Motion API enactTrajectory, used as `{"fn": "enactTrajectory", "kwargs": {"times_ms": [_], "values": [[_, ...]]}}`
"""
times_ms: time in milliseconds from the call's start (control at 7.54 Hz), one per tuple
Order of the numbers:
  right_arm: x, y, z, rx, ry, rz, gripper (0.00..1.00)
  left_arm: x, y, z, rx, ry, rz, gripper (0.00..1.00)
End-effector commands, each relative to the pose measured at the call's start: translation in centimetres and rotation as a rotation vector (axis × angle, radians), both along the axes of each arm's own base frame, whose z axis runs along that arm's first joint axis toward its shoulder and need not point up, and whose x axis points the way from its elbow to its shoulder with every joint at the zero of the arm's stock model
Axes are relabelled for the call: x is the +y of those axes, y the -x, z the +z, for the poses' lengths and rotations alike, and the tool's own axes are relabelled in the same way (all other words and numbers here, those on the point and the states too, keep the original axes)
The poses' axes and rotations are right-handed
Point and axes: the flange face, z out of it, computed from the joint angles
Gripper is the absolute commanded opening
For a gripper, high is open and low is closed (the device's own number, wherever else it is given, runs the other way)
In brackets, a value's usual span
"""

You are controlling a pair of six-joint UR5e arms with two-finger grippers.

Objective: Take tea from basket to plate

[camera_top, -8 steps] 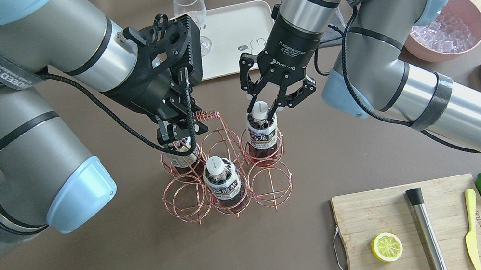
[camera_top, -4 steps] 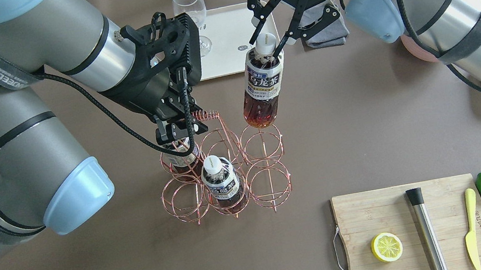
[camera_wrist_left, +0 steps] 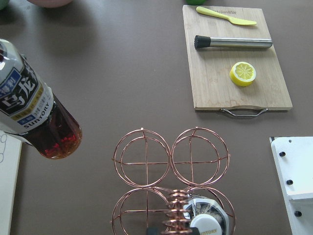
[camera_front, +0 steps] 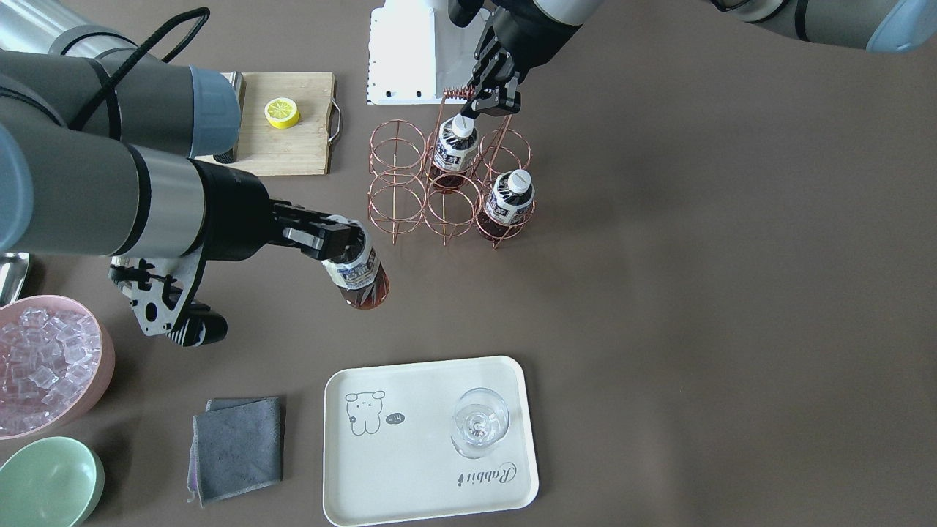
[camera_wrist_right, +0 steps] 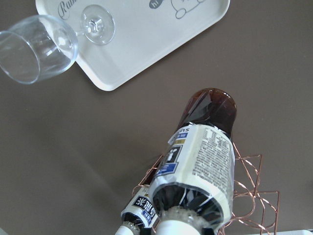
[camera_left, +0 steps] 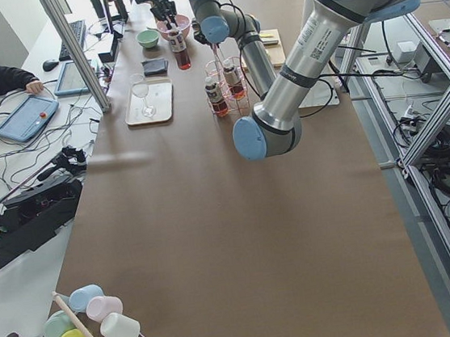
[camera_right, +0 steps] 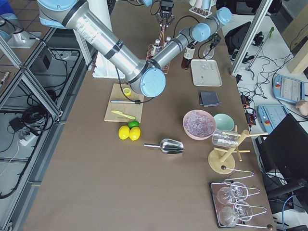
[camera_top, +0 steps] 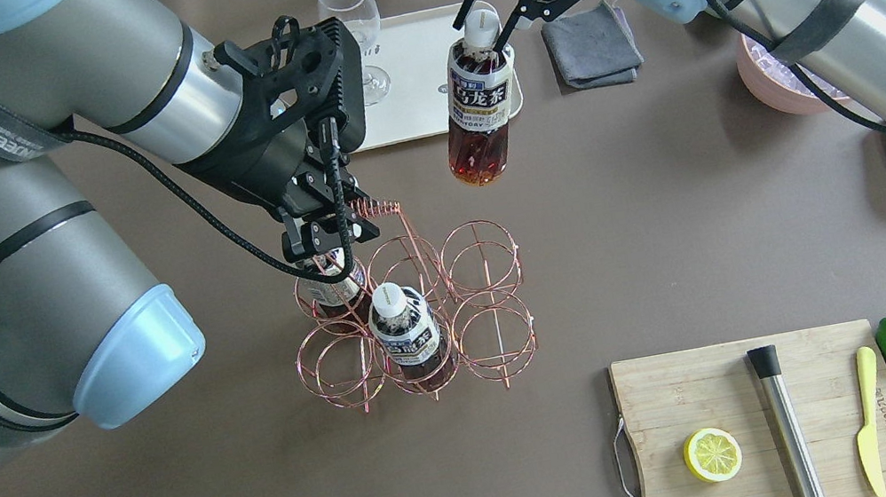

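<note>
three things lay nearest, on the cutting board (camera_top: 700, 385): half a lemon (camera_top: 713, 455), a steel rod (camera_top: 786, 425), a yellow knife (camera_top: 866, 421). mid-table, the wire basket (camera_top: 497, 338) stood upright. a tea bottle (camera_top: 409, 340) sat in the near row's middle cell. a second tea bottle (camera_top: 333, 289) sat in the far row's left cell, partly hidden under the left gripper (camera_top: 320, 240). that gripper was closed on the basket's coiled handle (camera_top: 377, 205). beyond, the right gripper (camera_top: 491, 26) was clamped on the neck of a third tea bottle (camera_top: 479, 112), just under its white cap. this bottle hung tilted in the air over bare table between basket and tray, touching neither. farthest out, the cream tray (camera_top: 412, 65) lay flat, a wine glass (camera_top: 349, 8) standing toward its end on the robot's left. a grey cloth (camera_top: 591, 48) lay near the tray's right side.
</note>
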Motion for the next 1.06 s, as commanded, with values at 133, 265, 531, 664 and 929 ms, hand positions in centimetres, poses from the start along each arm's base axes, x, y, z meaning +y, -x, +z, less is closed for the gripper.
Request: {"fn": "enactTrajectory", "kwargs": {"times_ms": [133, 265, 531, 664, 929], "values": [[-7.0, 2.7, 3.1, 0.051, -0.089, -0.022, 0.0, 0.2, 5.1, -0.5, 0.029, -0.01, -0.05, 0.0], [-8.0, 3.9, 3.5, 0.087, -0.129, -0.015, 0.0, 0.0, 8.6, -1.1, 0.03, -0.007, -0.102, 0.0], [-9.5, 5.5, 4.6, 0.079, -0.197, -0.008, 0.0, -1.3, 15.9, 2.2, 0.014, 0.051, -0.194, 0.0], [-9.3, 6.0, 4.4, 0.084, -0.236, -0.001, 0.0, -3.4, 21.3, 5.2, 0.002, 0.111, -0.276, 0.0], [-9.2, 7.0, 3.8, 0.094, -0.332, 0.024, 0.0, -5.9, 28.4, 12.1, -0.028, 0.221, -0.365, 0.0]]}}
